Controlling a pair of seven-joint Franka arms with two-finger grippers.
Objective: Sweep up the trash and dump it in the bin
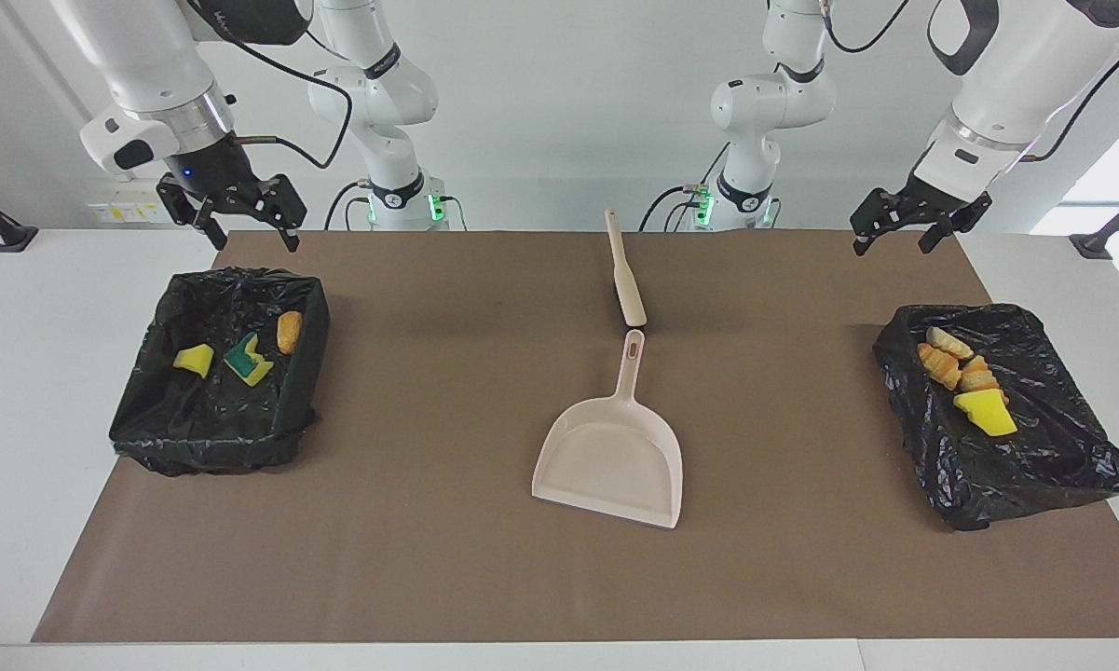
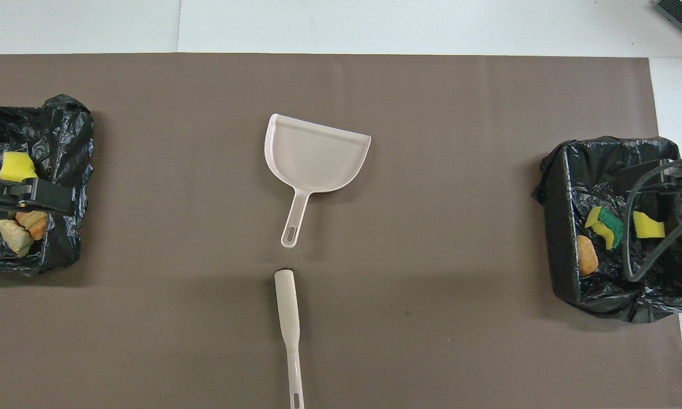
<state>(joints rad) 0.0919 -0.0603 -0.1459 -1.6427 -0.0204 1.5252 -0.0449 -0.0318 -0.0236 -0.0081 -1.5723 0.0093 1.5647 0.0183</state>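
Two black-lined bins [image 1: 219,410] [image 1: 1025,457] held seven trash scraps [image 1: 249,362]: three in one, four in the other. One dustpan [image 1: 610,457] and one brush [image 1: 624,280] lay between.
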